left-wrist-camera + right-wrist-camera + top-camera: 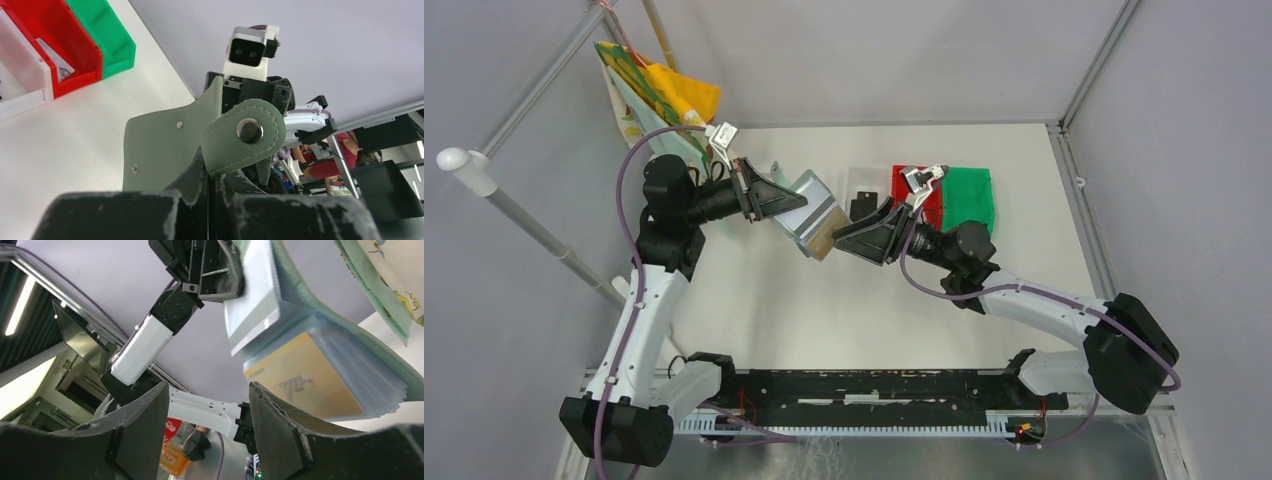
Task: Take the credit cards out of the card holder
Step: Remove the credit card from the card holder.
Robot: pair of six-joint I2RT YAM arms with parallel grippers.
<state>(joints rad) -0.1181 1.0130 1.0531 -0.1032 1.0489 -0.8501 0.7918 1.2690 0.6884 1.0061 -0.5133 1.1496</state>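
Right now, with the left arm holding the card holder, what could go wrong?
The right gripper is open, but the gold card sits beside one finger, not between them; closing might miss or pinch the clear sleeves. Only the left gripper clamps the card holder, so a pull may twist it loose. The protruding silver card could slip out.

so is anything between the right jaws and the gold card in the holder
Only clear plastic. The open right jaws sit close to the gold card, which lies in a clear sleeve of the card holder.

The tan-gold card (305, 377) carries a faint mark that reads roughly "VIP".
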